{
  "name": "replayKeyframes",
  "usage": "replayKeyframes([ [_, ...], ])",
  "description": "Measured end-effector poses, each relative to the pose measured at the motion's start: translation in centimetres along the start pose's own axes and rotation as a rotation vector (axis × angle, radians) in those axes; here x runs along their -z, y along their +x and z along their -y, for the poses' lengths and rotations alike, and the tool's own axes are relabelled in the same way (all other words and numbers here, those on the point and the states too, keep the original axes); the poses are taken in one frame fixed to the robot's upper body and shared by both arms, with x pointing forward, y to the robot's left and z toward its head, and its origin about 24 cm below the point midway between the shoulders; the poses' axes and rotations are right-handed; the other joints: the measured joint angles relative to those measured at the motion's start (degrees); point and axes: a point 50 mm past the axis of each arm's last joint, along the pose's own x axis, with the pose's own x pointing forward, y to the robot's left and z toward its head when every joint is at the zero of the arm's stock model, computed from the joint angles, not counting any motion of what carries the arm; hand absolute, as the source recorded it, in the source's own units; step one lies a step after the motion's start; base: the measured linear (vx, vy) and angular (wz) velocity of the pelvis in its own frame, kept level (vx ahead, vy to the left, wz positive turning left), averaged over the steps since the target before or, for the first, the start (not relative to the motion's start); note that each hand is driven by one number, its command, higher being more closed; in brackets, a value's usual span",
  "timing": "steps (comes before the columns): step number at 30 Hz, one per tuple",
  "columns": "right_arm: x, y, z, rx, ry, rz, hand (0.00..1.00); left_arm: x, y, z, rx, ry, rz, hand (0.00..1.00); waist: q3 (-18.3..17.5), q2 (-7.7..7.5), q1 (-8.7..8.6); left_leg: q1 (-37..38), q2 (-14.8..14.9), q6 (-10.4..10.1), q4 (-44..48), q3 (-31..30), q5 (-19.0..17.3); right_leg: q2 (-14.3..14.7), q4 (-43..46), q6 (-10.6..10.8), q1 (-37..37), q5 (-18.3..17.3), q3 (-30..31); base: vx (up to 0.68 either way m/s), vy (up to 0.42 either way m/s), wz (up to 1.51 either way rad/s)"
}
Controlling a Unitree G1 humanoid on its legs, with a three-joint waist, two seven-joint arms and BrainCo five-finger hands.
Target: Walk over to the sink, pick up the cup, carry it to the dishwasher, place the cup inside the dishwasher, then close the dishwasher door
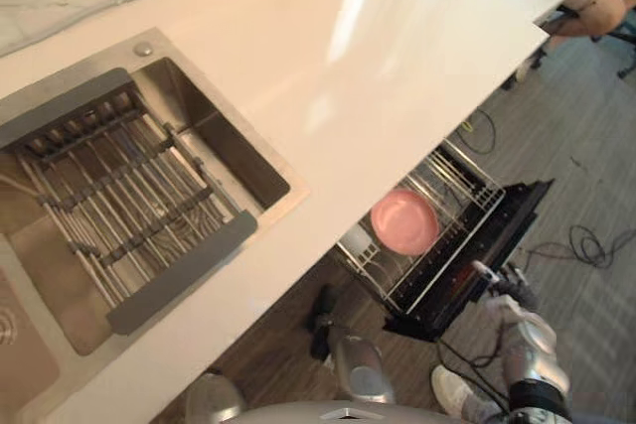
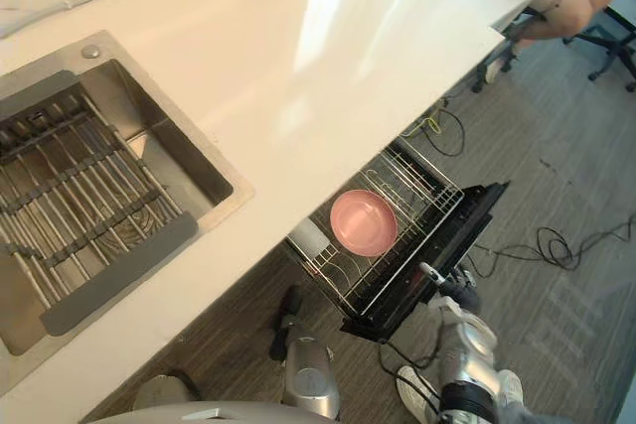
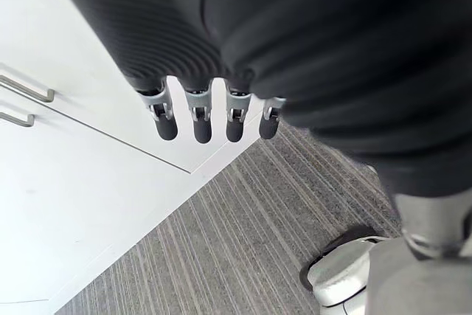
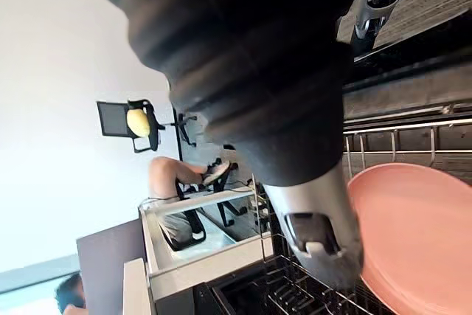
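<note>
White glossy countertop (image 1: pixel 378 67) spans the scene, and beneath its front edge stands an open dishwasher with a silver wire rack (image 1: pixel 454 196) pulled out over its lowered black dishwasher door (image 1: pixel 512 220). In the rack a round pink plate (image 1: pixel 404 221) stands tilted among the wires. Just beside the plate, deeper under the counter edge, sits a small white cup-like vessel (image 1: pixel 355 239); it is too small to say for certain that it is the cup. The robot's right hand (image 1: pixel 509 290) is at the outer edge of the dishwasher door, at or very near its rim; this hand is spread, and it holds nothing that can be seen. Its wrist camera looks past the dark ribbed cover onto the pink plate and the rack wires. The left hand (image 3: pixel 200 123) hangs away from the dishwasher with its fingers straight and side by side, empty, in front of flat white cabinet fronts (image 3: pixel 66 204) with slim metal bar handles and above grey striped carpet (image 3: pixel 243 234). Well to the left of the dishwasher, a stainless steel sink (image 1: pixel 229 156) is set into the counter, with a dark grey slatted drying rack (image 1: pixel 179 270) lying across it. Far beyond the dishwasher, past the counter's end, a person (image 1: pixel 599 2) sits on an office chair.
</note>
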Motion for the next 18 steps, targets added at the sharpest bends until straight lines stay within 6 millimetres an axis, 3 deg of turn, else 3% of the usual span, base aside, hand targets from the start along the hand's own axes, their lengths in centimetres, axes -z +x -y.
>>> replayKeyframes([
  [3, 0.3, 0.1, 0.0, 0.028, 0.004, 0.001, 0.00, -0.7, -0.3, 0.2, -0.004, 0.023, 0.021, 0.00, 1.67, 0.41, 0.31, -0.14, -0.35, 0.17, -0.45, -1.54, 0.38, -1.93, 4.39, 0.52, -0.53, -2.78, -1.26, 0.02, -0.009, 0.30],
  [14, -0.1, 0.4, 0.8, 0.135, 0.083, 0.039, 0.00, -2.0, -0.7, 0.1, -0.018, 0.078, 0.052, 0.00, 2.08, 0.44, 0.63, -2.77, -2.73, 1.13, -1.80, -5.11, 1.68, -8.49, 15.33, 1.22, -4.40, -9.22, -3.75, 0.00, -0.032, 0.22],
  [18, -0.8, 0.6, 0.3, 0.120, 0.202, 0.053, 0.00, -2.2, -0.7, 0.2, -0.010, 0.090, 0.066, 0.00, 2.20, 0.37, 0.81, -2.99, -3.45, 1.14, -1.92, -6.23, 1.68, -10.51, 19.04, 1.47, -5.24, -11.37, -4.08, 0.00, -0.043, 0.14],
])
